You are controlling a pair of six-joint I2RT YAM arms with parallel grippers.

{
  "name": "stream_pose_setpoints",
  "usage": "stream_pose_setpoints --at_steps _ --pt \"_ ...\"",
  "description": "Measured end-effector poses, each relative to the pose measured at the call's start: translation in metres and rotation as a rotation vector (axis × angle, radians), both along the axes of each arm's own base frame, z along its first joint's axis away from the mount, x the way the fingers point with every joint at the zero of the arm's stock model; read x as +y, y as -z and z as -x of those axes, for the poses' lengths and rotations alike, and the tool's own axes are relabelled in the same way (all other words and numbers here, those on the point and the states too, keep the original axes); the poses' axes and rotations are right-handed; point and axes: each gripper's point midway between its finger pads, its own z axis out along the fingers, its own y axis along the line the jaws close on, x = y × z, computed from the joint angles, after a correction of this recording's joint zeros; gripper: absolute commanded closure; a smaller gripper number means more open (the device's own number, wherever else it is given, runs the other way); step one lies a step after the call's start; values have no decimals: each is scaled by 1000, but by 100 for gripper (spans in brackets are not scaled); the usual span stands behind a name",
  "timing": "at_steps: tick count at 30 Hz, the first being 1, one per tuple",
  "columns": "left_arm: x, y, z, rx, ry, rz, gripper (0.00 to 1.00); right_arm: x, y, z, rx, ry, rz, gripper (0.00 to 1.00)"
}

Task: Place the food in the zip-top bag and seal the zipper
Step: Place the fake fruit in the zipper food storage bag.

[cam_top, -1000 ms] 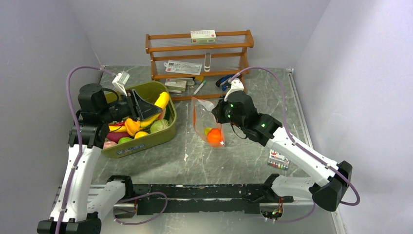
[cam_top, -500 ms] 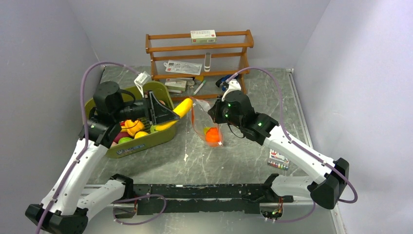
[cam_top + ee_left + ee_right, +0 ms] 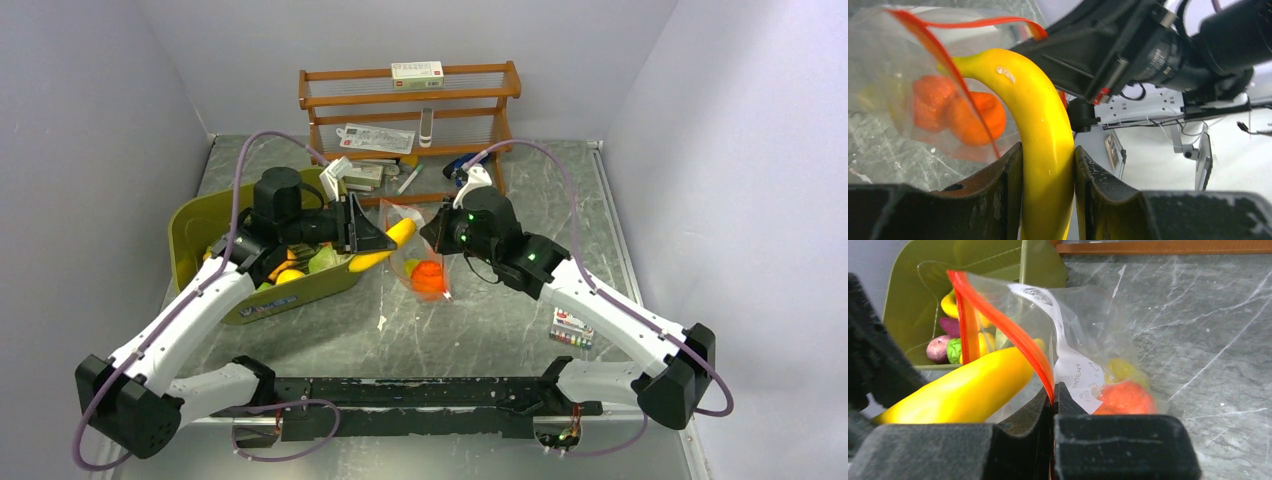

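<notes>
Above marbled table (image 3: 480,320), banana (image 3: 1043,115) clamped in left tool (image 3: 1048,167), tip at mouth of zip-top bag (image 3: 1088,310) pinched by right tool (image 3: 1053,392).

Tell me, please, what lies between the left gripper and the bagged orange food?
The banana in the left gripper, tip at the zip-top bag's mouth; the left wrist view shows it.

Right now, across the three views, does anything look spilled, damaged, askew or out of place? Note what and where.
Nothing looks spilled or damaged. The zip-top bag hangs crooked only because the right gripper pinches one rim of its mouth, while the left gripper holds the banana at the opening.
</notes>
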Motion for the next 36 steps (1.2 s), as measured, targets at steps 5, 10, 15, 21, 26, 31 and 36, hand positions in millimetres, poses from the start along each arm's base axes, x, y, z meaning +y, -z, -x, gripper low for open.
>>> stream_pose_setpoints --at_steps 5,10,15,21,26,31,36 --pt "-2 25 -18 62 -64 -63 79 8 4 6 16 -41 -27 100" --pt "2 44 -34 112 -161 -145 79 17 5 12 22 -93 -56 100" --pt "4 47 -49 122 -240 -181 75 22 4 15 27 -123 -71 100" --pt "8 48 -61 120 -311 -222 67 28 0 19 32 -154 -100 100" --pt "10 50 -67 126 -346 -230 55 31 -2 21 34 -171 -113 100" --pt "11 51 -70 136 -371 -229 42 33 0 22 40 -183 -112 100" --pt "11 50 -70 134 -376 -228 37 34 2 22 43 -183 -109 100"
